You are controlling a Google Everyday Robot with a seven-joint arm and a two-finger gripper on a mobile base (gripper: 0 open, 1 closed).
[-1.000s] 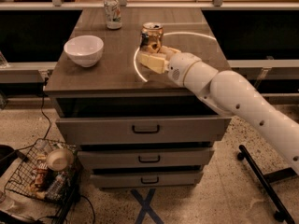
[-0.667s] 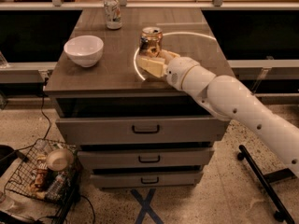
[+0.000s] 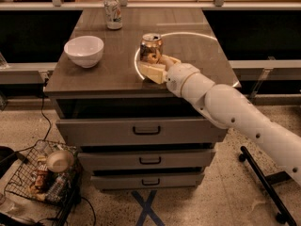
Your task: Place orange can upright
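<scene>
From where I stand, the orange can (image 3: 151, 46) is upright on the dark table top (image 3: 99, 76), upper centre of the frame. The gripper (image 3: 154, 65) sits right at its base, reaching in from the lower right. I cannot tell whether it is clasping the can. A white bowl (image 3: 84, 50) sits off to the left.

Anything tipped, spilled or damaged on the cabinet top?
Nothing spilled or tipped. The shiny orange-gold can stands upright mid-way along the brown cabinet top, its sides looking crinkled, with the gripper right against its front. The white ceramic bowl and the pale can at the back sit upright too.
</scene>
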